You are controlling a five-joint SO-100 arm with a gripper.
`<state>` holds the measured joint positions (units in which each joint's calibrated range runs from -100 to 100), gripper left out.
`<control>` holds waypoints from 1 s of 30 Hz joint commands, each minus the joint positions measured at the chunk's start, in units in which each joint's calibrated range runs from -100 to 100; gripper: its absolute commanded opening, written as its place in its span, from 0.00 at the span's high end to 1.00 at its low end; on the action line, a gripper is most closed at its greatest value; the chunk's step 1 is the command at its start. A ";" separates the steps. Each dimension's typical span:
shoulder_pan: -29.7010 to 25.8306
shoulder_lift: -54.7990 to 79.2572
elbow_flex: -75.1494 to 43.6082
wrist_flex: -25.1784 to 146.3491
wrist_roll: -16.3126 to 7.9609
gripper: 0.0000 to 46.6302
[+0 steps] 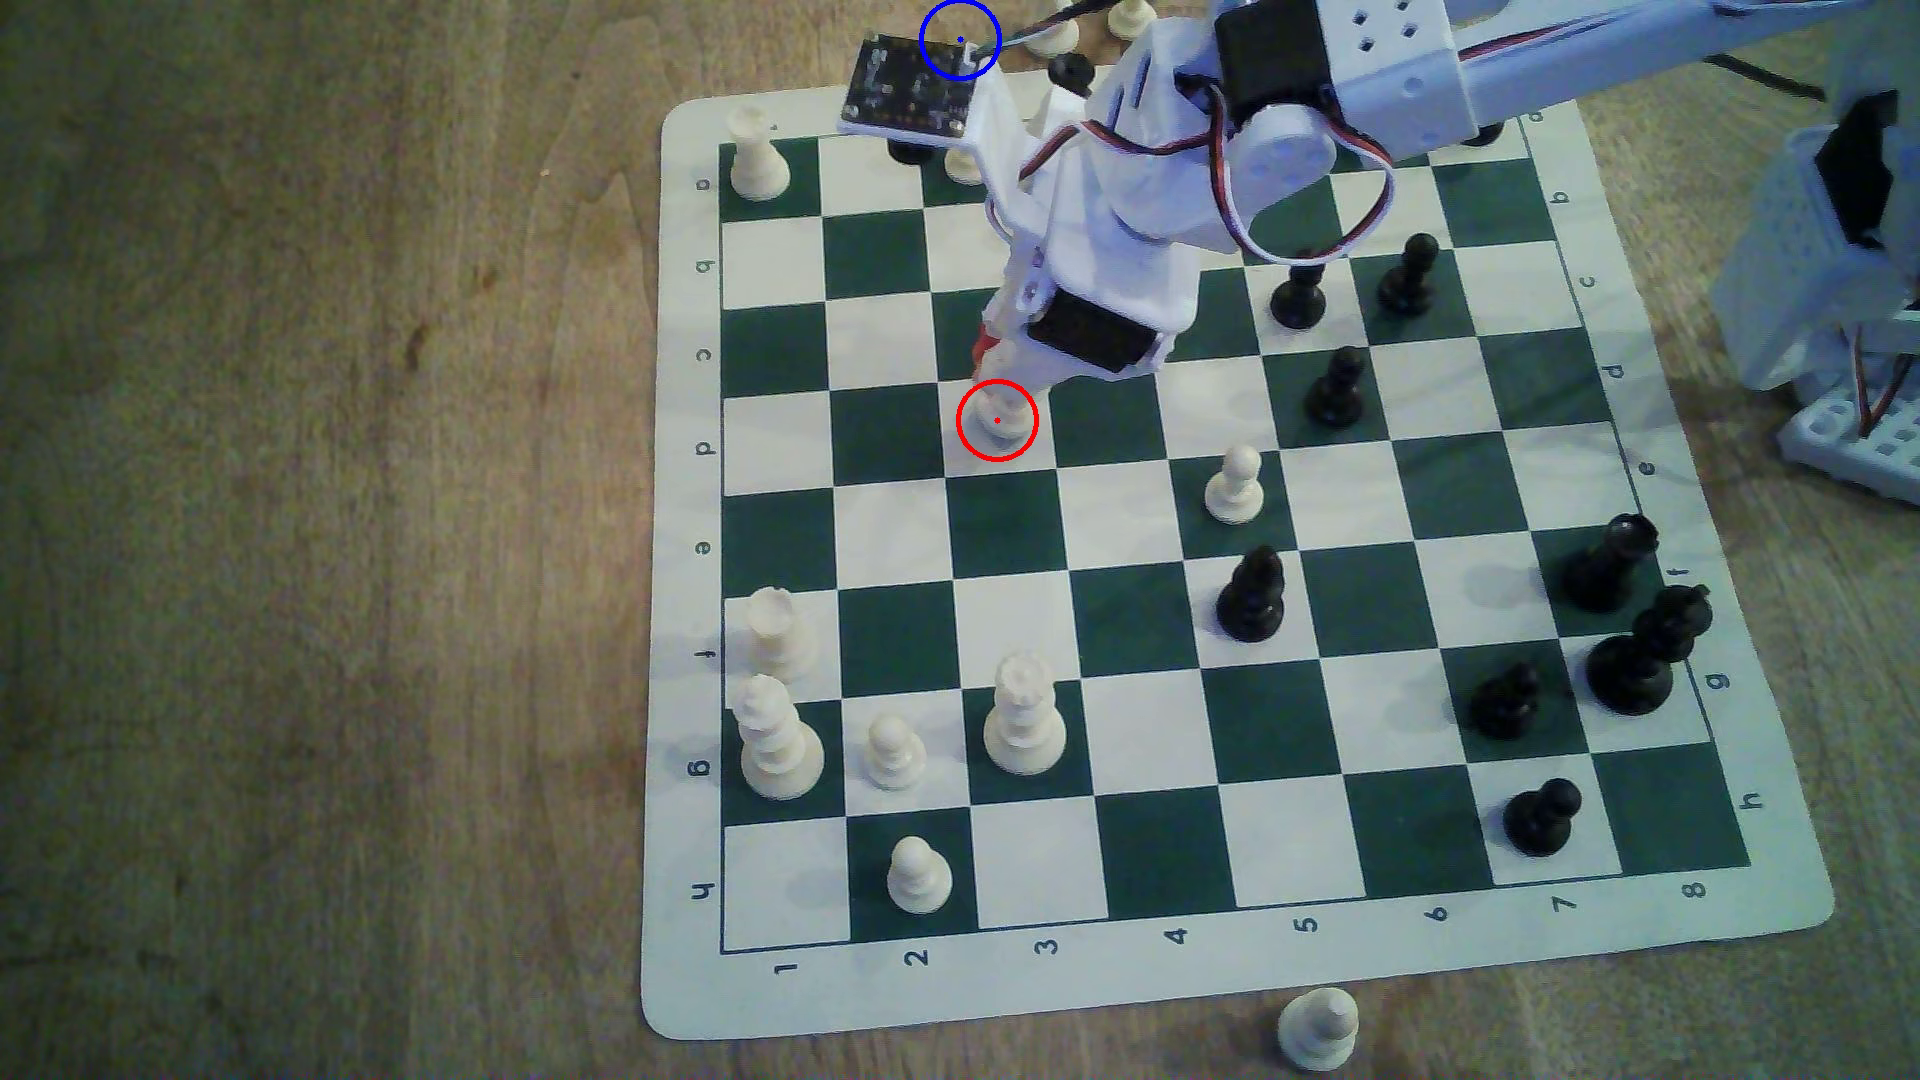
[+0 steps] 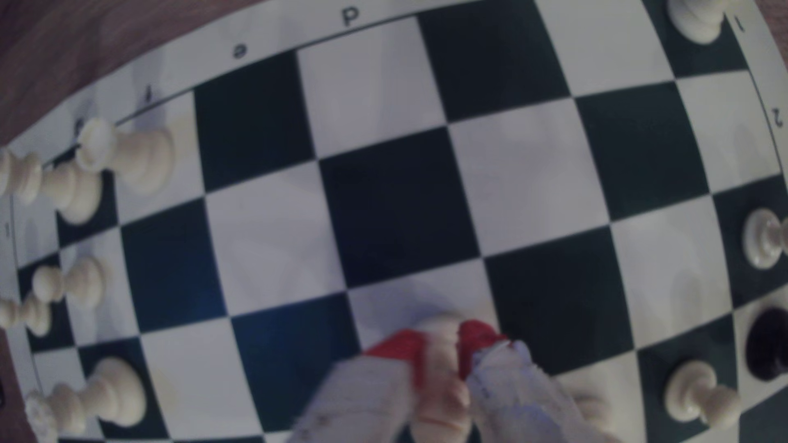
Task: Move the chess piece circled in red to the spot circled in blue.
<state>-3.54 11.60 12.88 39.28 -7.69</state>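
Tool point(image 2: 441, 349) clenched on the bishop point(image 2: 441, 375). We should lift straight up, clear neighbouring pieces, then carry far to the blue-ringed spot point(image 1: 959, 39).

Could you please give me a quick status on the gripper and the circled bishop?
Gripper down, jaws closed on the bishop. Bishop still on its white square, not lifted. Blue-ringed spot beyond the board's far edge, partly covered by the arm's camera board.
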 commanded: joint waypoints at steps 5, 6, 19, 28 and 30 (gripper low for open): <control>-0.57 -1.76 -4.17 -0.05 -0.15 0.61; -0.57 -1.76 -4.08 0.11 -0.15 0.62; -0.80 -4.13 -1.55 2.08 0.24 0.69; -1.04 -4.56 -1.46 2.49 0.24 0.83; -1.04 -4.56 -1.46 2.65 0.24 0.88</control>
<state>-3.98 11.60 12.88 41.67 -7.79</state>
